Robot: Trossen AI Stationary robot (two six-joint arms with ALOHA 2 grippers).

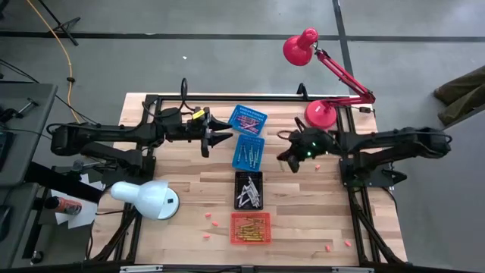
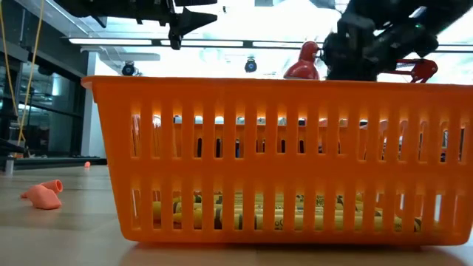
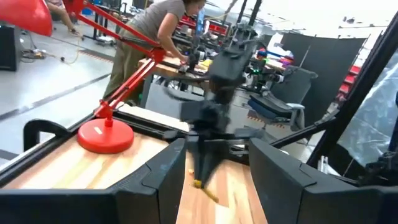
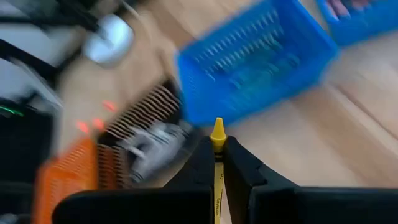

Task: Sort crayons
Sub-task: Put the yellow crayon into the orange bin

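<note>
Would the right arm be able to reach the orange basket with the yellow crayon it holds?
Probably yes: the right gripper, shut on the yellow crayon, hangs above open table, and nothing stands between it and the orange basket.

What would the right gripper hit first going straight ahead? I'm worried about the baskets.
Probably the nearer blue basket: the right gripper, shut on a yellow crayon, points toward it, though depth is unclear.

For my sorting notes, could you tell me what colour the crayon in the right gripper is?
Yellow crayon; right wrist view.
</note>
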